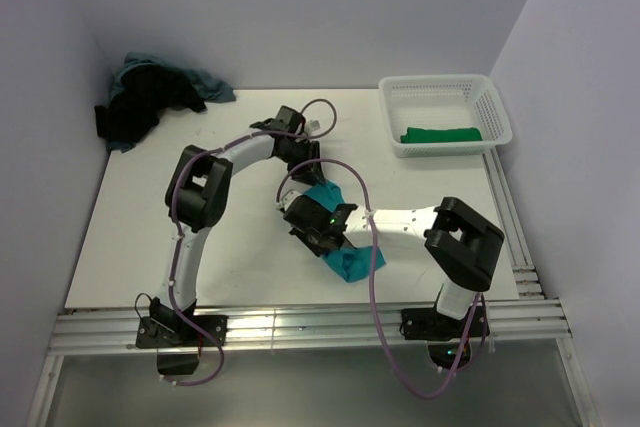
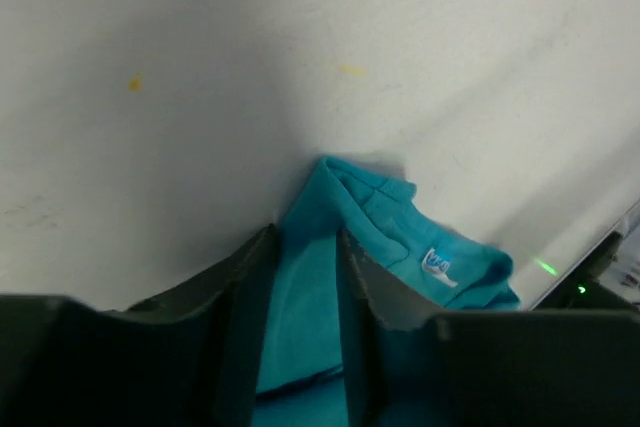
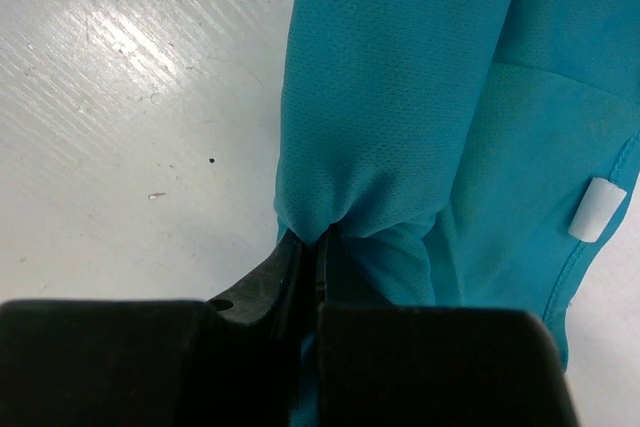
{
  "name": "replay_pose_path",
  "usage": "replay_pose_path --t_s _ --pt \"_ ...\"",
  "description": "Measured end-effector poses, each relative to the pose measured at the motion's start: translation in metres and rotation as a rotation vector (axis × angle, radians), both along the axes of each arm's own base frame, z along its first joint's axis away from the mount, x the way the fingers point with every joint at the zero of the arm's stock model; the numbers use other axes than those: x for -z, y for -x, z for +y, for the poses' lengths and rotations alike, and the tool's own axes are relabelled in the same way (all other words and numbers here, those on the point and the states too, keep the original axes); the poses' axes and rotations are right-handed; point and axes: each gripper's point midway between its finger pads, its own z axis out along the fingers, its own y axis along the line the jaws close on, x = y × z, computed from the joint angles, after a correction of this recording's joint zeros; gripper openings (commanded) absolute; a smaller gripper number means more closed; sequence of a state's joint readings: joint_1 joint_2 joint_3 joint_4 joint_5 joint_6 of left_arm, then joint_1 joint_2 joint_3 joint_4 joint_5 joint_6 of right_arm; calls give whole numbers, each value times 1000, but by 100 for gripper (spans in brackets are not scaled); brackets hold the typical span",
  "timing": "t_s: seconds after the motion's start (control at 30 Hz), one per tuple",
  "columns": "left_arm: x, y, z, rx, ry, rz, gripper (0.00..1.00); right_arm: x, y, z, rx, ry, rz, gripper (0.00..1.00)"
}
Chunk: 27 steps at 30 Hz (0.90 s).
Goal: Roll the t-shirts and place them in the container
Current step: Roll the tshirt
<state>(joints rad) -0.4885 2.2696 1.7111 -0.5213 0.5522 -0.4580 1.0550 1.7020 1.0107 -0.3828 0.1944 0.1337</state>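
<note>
A bright teal t-shirt (image 1: 350,262) lies bunched at the table's middle, between the two grippers. My left gripper (image 1: 308,169) is at its far end. In the left wrist view its jaws (image 2: 305,237) are closing on a thick fold of the teal fabric (image 2: 380,217), near the collar label (image 2: 437,267). My right gripper (image 1: 312,232) is at the shirt's left side. In the right wrist view it (image 3: 318,239) is shut on a pinch of teal cloth (image 3: 400,97). A dark green t-shirt (image 1: 441,134) lies rolled in the basket. Black and grey-blue t-shirts (image 1: 150,102) are heaped at the far left corner.
The white mesh basket (image 1: 436,84) stands at the far right. Grey walls close in the left, back and right sides. Metal rails (image 1: 300,325) run along the table's near edge. Purple cables loop above both arms.
</note>
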Motion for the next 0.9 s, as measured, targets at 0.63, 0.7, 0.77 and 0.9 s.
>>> replay_pose_path --t_s 0.63,0.7,0.77,0.9 --pt "11 -26 19 -94 -275 -140 0 0 10 11 34 -120 150 0" --pt "11 -31 26 -108 -278 -134 0 -2 7 14 52 -157 174 0" --pt "11 -34 30 -117 -277 -129 0 -4 4 17 75 -206 209 0" --pt "11 -37 33 -124 -275 -130 0 -7 -5 16 129 -312 305 0"
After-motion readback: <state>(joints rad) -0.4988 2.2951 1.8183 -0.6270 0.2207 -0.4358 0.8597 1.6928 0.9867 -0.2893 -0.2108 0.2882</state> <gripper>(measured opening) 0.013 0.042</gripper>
